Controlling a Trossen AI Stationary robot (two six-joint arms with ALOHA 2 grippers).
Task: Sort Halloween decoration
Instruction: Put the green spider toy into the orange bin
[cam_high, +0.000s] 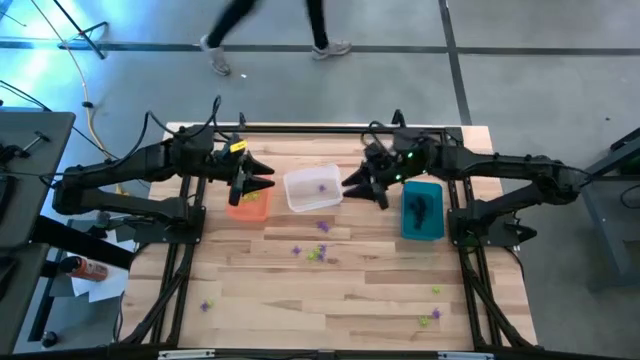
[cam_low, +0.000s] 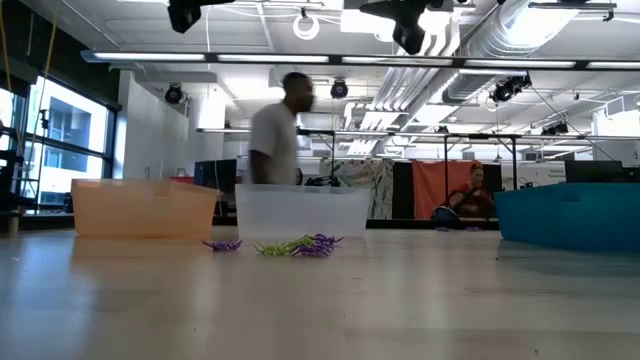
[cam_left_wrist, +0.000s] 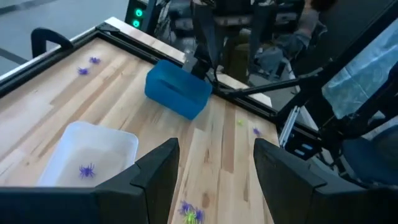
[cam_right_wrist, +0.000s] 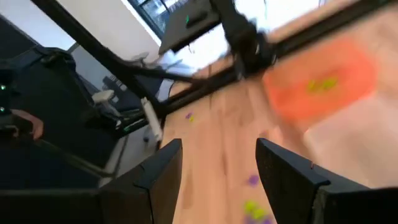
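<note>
Halloween decoration: tiny spidery trinkets, partly sorted by my reading; several lie in bins, more are loose on the bench (cam_high: 260, 300).
Teal bin (cam_high: 422, 210): holds dark trinkets, seen only from the high view.
Clear bin (cam_high: 313, 189): one purple trinket (cam_left_wrist: 86, 170) inside, plainest in the left wrist view.
Orange bin (cam_high: 248, 203): yellow-green trinkets (cam_right_wrist: 321, 84) inside, shown in the right wrist view.
Loose cluster (cam_high: 316, 251): purple and yellow-green pieces near the bench middle, in front of the clear bin; the low view shows them lying flat.
Strays: a few more near the front edge, left (cam_high: 206, 305) and right (cam_high: 430, 320), visible from above and in the wrist views.
Left tool (cam_high: 262, 181): hovers above the orange bin, fingers apart, empty.
Right tool (cam_high: 352, 182): between clear and teal bins, fingers apart, empty.
Remaining: the loose pieces, likely the larger share.
Room: a person walks behind the bench.
</note>
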